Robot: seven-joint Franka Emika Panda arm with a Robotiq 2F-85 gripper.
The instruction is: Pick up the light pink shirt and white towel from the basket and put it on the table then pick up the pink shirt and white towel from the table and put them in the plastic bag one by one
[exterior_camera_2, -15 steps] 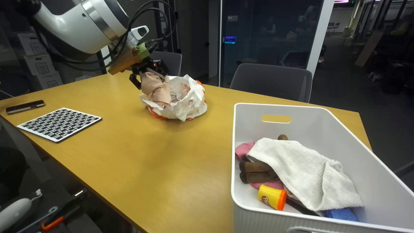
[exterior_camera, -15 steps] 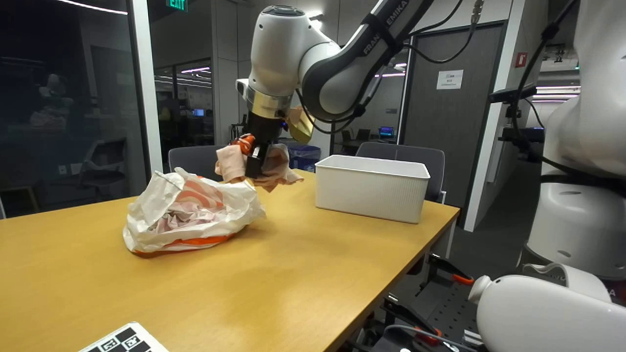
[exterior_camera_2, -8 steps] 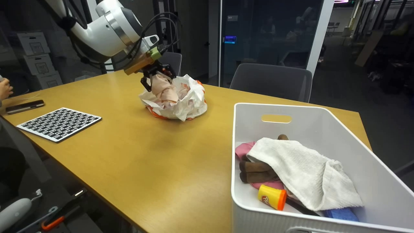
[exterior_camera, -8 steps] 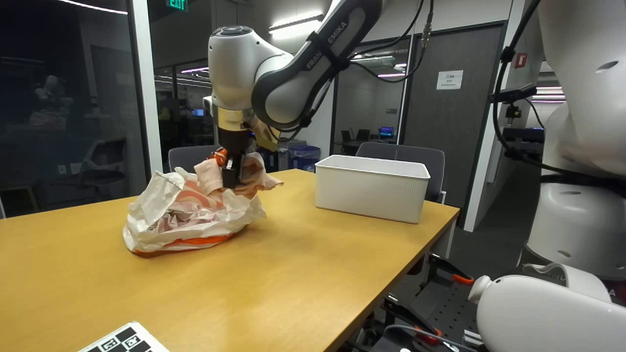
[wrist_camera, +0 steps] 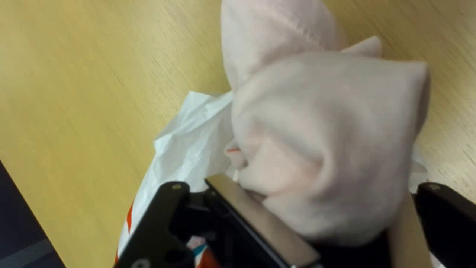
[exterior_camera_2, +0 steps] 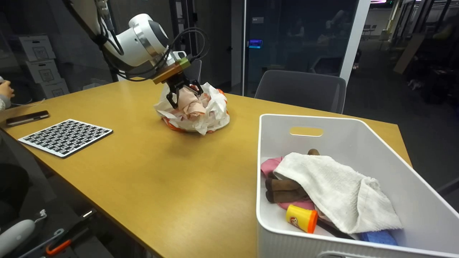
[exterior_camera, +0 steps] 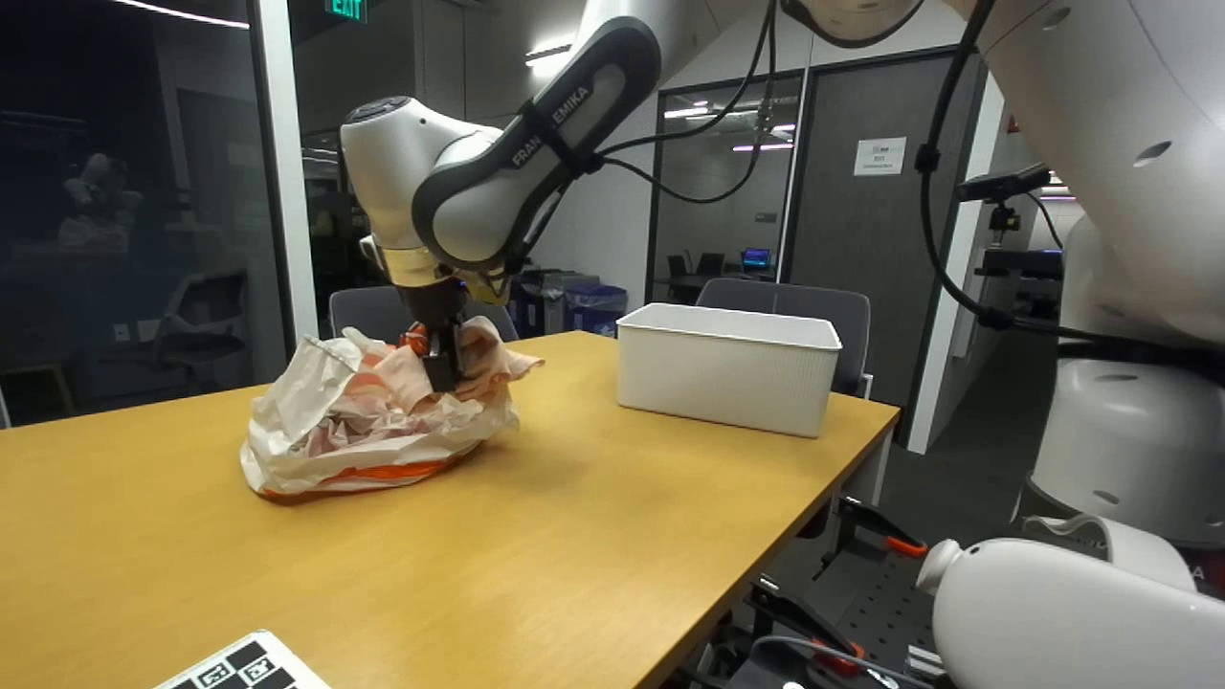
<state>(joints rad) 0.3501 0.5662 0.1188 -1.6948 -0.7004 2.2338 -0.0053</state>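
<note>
Light pink shirt is bunched between the fingers of my tool, jaws closed onto a fat fold, low at the mouth of the plastic bag and well toward one side of it. So yeah, I'd call this the stuffing-in bit. What bugs me: a loose end pokes out past the bag's rim in an exterior view, and on the wrist view cloth hangs over the tabletop outside the bag. Let go here and my guess is that end drags the rest out over the side. Also the bag's thin and floppy, so a finger could snag it on the way up and tow it along. There's a pale pink crumple inside too, can't tell if cloth or plastic, but it might eat up room. Farther out, the white towel lies in the basket. If that's the one the task means, the brown thing under it could come up with it.
</note>
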